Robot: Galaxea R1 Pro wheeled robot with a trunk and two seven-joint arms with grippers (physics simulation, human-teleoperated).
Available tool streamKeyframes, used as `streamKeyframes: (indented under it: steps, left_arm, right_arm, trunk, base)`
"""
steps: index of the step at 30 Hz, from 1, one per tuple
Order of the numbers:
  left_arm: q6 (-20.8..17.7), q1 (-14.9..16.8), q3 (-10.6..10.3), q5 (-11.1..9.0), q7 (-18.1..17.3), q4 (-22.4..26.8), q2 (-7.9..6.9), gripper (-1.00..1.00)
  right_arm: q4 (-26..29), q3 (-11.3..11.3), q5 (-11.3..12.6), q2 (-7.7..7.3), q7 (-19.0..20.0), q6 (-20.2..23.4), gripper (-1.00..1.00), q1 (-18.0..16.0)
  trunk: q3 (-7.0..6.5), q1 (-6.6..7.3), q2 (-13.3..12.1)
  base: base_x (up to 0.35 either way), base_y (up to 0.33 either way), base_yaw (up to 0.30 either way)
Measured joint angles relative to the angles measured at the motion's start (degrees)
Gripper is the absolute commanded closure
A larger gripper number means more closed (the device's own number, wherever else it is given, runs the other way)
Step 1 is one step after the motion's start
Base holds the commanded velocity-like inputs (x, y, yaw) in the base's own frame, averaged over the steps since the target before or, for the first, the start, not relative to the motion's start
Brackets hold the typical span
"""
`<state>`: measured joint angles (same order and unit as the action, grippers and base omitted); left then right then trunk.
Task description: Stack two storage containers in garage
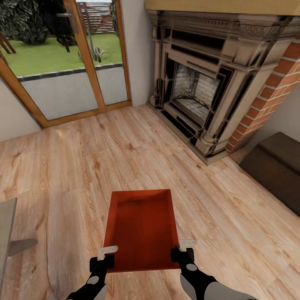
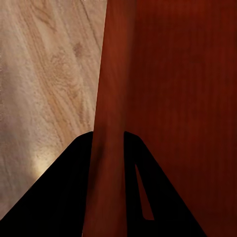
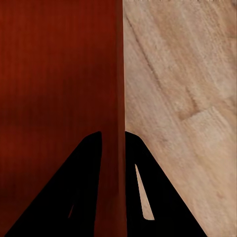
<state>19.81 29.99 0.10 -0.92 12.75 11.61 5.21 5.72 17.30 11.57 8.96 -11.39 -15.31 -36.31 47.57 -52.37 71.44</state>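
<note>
So the orange-red storage container is held up over the light wood plank floor of the living room, well out in front of the brick fireplace and on the robot's side of it. The left gripper is clamped on the container's left wall down at the near corner, and the right gripper has the right wall pinched at the other near corner. In the left wrist view you can see the wall running straight between the two dark fingers, one finger inside the bin and one outside, planks off to the outer side. Same deal in the right wrist view, the wall sits between its fingers. Bin is open-topped, and looks empty inside. To the left of the fireplace there are wood-framed glass doors with grass outside, and to its right a dark low box-like thing sits on the floor by the brick.
</note>
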Motion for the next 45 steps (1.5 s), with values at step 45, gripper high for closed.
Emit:
streamKeyframes:
  steps: [45]
  left_arm:
    - [-0.09,0.0,0.21,0.05,-0.18,-0.06,-0.06,1.0]
  right_arm:
    - [0.07,-0.02,-0.39,0.1,-0.35,0.22,1.0,0.0]
  trunk:
    - [-5.79,5.5,-10.05]
  base:
    - [0.0,0.0,0.0]
